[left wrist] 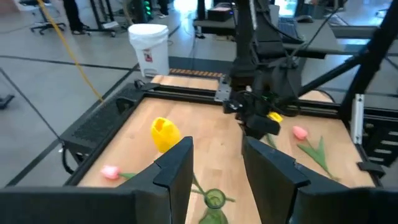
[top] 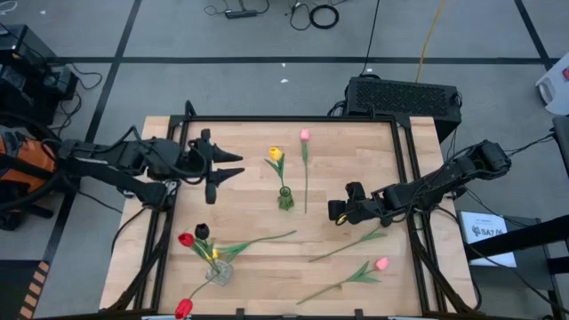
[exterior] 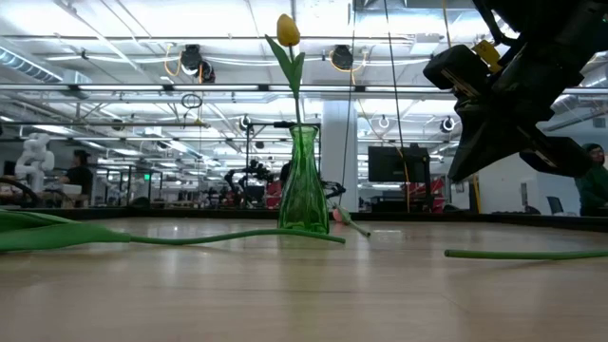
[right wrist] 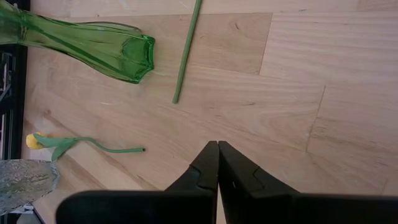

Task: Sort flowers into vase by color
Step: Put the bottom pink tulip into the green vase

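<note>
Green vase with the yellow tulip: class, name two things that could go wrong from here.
1. The green vase is narrow and tall, with the yellow tulip leaning out of it; a nudge from the open left gripper nearby could tip it.
2. The shut right gripper hovers close to a loose stem and might sweep it aside.

We're in a robotics lab, a big open hall with bright strip lights and pipes running under a high ceiling, and grey carpet tiles with loose cables trailing across them. Beyond the wooden table in its black metal frame sit more arm rigs, monitors, office chairs and a white bin, with people seated at workstations.
</note>
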Robot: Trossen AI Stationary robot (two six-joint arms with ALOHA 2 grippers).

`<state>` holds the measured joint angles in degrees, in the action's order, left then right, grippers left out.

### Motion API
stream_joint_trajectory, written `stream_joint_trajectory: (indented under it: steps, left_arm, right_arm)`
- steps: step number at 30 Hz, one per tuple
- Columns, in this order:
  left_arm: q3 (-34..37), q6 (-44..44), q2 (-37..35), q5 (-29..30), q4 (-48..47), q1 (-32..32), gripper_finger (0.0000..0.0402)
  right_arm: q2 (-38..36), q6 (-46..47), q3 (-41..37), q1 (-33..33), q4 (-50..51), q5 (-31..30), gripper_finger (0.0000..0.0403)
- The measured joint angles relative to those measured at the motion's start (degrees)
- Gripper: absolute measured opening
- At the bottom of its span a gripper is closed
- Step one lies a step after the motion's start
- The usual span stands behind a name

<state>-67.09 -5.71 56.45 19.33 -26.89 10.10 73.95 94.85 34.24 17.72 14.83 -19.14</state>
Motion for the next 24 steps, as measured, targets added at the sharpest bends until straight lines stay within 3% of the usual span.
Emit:
stream_joint_trajectory:
  steps: [5,24]
  left_arm:
    - [0.00,-1.45,-0.12,-3.33,2.45,-0.46,0.0145]
    - [-0.04,-4.46,1.62,-4.55,5.98,-0.45,0.0145]
  right_arm:
    - [0.00,0.00,0.00,0.01,0.00,0.00,0.0000]
    - [-0.02,0.02,0.00,-0.01,0.00,0.00,0.0000]
